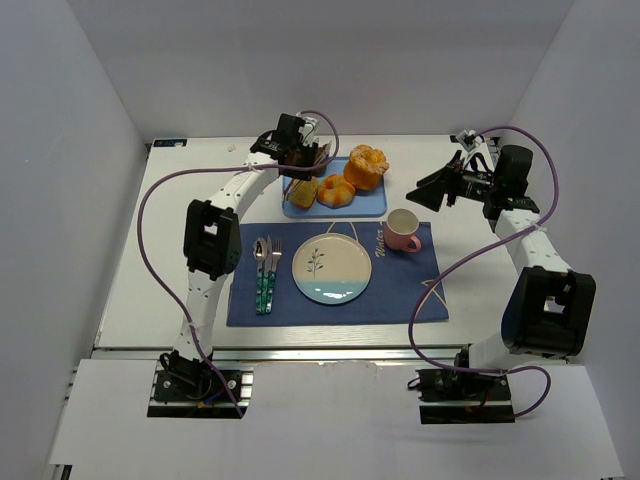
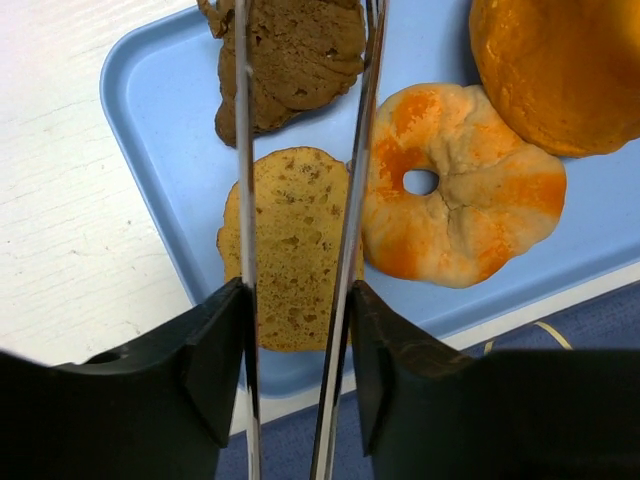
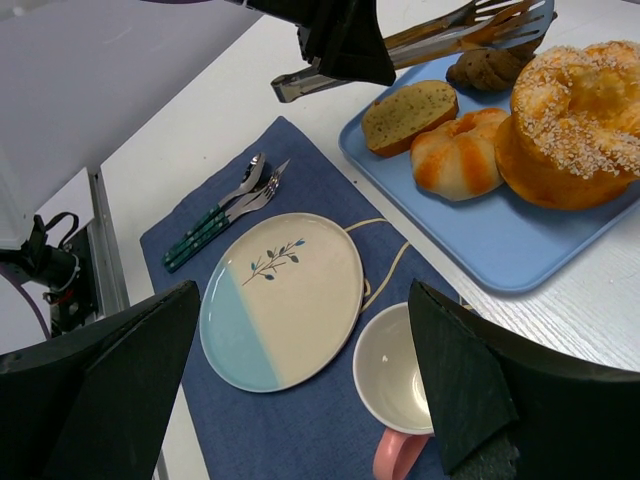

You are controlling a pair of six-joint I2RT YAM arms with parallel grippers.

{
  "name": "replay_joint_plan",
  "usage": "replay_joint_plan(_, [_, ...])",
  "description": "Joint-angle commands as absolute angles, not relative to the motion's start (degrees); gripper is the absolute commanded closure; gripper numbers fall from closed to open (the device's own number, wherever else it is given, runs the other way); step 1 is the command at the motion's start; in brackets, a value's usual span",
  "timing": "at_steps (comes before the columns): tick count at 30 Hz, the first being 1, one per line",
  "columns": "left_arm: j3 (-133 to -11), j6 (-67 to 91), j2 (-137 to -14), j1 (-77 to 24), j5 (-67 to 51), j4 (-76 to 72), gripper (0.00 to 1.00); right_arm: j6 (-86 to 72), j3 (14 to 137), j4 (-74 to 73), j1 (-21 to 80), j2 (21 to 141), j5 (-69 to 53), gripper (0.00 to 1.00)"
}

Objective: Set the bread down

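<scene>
The bread (image 2: 300,50), small, dark brown and lumpy, lies in the far left corner of the blue tray (image 2: 150,110). My left gripper (image 2: 298,335) is shut on metal tongs (image 2: 243,150). Both tong blades reach forward to the bread and pass along its two sides. From the right wrist view the tongs (image 3: 440,35) hang just above the bread (image 3: 487,68). Overhead, the left gripper (image 1: 295,140) is at the tray's back left. My right gripper (image 1: 435,190) stands wide open and holds nothing, its fingers spread above the pink cup (image 3: 400,370).
On the tray also lie a pale cake slice (image 2: 290,250), an orange ring bun (image 2: 450,190) and a big golden bun (image 2: 560,70). A plate (image 1: 331,268), cutlery (image 1: 266,272) and the cup (image 1: 402,230) sit on a blue placemat (image 1: 400,290).
</scene>
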State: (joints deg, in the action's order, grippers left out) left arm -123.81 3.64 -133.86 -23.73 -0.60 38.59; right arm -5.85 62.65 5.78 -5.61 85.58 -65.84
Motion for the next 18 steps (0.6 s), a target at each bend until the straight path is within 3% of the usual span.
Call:
replay_joint_plan(1, [-126.12, 2.55, -133.07, -24.17, 1.84, 38.76, 0.48, -6.68, 62.40, 8.70, -5.89, 83.76, -67.32, 0.10])
replay_joint_plan(8, [-125.68, 2.37, -132.45, -24.26, 2.11, 38.94, 0.65, -7.03, 62.23, 9.05, -5.89, 83.67, -67.50, 0.11])
replay_joint_plan(15, [-126.39, 2.46, -130.96, -24.26, 2.37, 39.11, 0.89, -7.29, 61.88, 9.40, -5.89, 83.50, -67.59, 0.11])
replay_joint_plan(18, [-125.43, 2.72, -129.38, -24.26, 2.46, 38.32, 0.92, -7.47, 61.79, 9.41, -5.98, 83.41, -67.67, 0.11])
